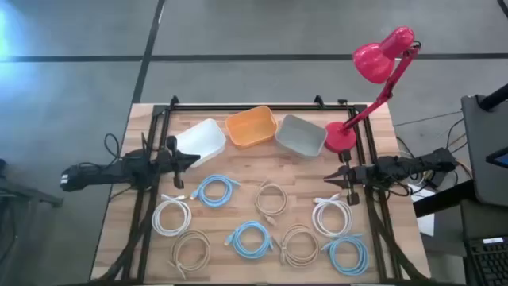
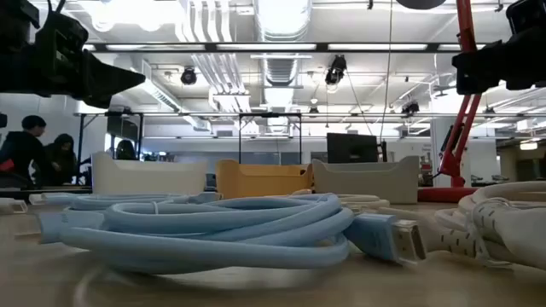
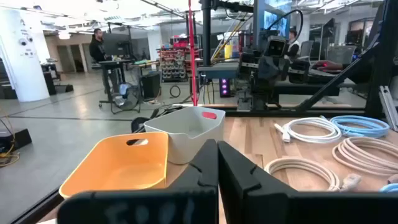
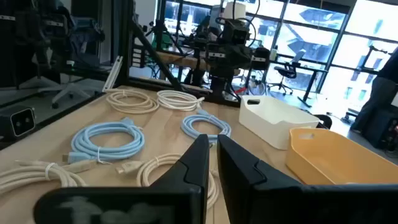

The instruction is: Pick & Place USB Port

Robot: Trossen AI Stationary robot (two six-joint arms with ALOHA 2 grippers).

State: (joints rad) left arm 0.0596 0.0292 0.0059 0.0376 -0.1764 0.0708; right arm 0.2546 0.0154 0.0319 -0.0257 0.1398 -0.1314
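Several coiled USB cables lie flat on the wooden table: white [image 1: 171, 215], blue [image 1: 217, 191], beige [image 1: 271, 199], white [image 1: 332, 216], beige [image 1: 190, 249], blue [image 1: 252, 239], beige [image 1: 299, 245] and blue [image 1: 348, 254]. In the low view the nearest blue coil [image 2: 213, 226] shows its plug [image 2: 397, 239]. My left gripper [image 1: 197, 159] [image 3: 217, 144] hovers shut near the white bin, above the table's left side. My right gripper [image 1: 325, 179] [image 4: 212, 138] hovers shut at the right side, beside the lamp base. Neither touches a cable.
Three bins stand in a row at the far edge: white [image 1: 200, 141], orange [image 1: 251, 127] and grey [image 1: 301, 133]. A red desk lamp [image 1: 341, 137] stands at the far right corner, its arm leaning over the right side. A black frame [image 1: 159, 111] rims the table. People stand in the room behind.
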